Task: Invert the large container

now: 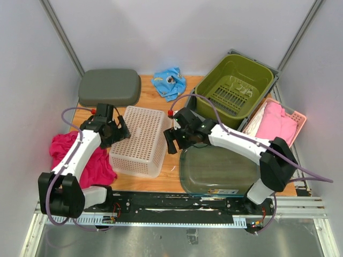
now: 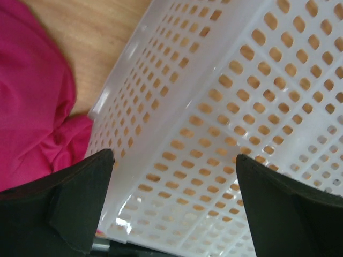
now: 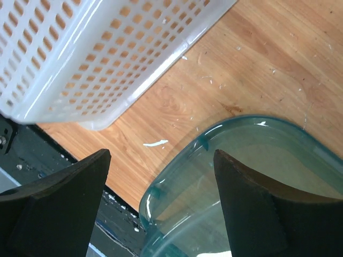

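Observation:
A large white perforated basket (image 1: 138, 140) lies in the middle of the wooden table with its flat base facing up and its wider rim down. It fills the left wrist view (image 2: 225, 118) and shows at the top left of the right wrist view (image 3: 91, 59). My left gripper (image 1: 122, 131) is open and empty against the basket's left side, jaws spread over the wall (image 2: 174, 156). My right gripper (image 1: 171, 141) is open and empty, hanging over the gap (image 3: 162, 153) between the basket and a clear bluish container (image 1: 214, 170), whose rounded corner shows below it (image 3: 241, 176).
An olive green bin (image 1: 236, 85) stands at the back right, with a pink basket holding pink cloth (image 1: 278, 122) beside it. A grey lid (image 1: 110, 87) lies at the back left, and a blue cloth (image 1: 169, 82) at the back middle. A magenta cloth (image 1: 80, 155) lies left of the basket.

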Tool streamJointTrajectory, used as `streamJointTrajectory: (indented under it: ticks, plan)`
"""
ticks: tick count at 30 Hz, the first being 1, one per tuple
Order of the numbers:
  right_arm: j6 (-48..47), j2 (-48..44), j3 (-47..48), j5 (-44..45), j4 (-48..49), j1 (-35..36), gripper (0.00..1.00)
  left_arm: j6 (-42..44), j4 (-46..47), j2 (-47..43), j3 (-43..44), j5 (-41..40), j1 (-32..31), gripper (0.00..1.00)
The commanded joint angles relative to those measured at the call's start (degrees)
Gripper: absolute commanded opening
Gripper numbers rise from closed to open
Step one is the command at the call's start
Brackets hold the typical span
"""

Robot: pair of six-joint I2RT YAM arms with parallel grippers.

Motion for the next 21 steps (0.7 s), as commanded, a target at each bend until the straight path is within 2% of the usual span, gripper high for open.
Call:
streamJointTrajectory:
  ticks: [1,7,12,17,21]
  plan:
    - [0.4,6.5,5.3,0.4,-3.4,0.2,0.79,1.2,2.6,-4.2,-5.3,8.9,0.8,0.99]
    - [-2.4,14.5,13.6,-7.4,-1.2,-0.1,0.79,-0.9,2.1,-10.6,-9.3,21.6,0.7,0.97]
    - [-5.5,20.0,21.9,-13.6,0.3,-1.7,0.79,-6.1,1.5,-19.1,-13.4,31.0,0.6,0.95]
    - [-6.2,26.4,30.9,-20.7,0.3,-4.2,0.79,-11.1,1.6,-28.0,-19.1,33.1,0.4,0.95]
    - [-4.2,31.1,37.9,-23.1,-0.6,-5.5,0.78,-13.2,1.8,-30.7,-21.5,34.3,-0.2,0.94]
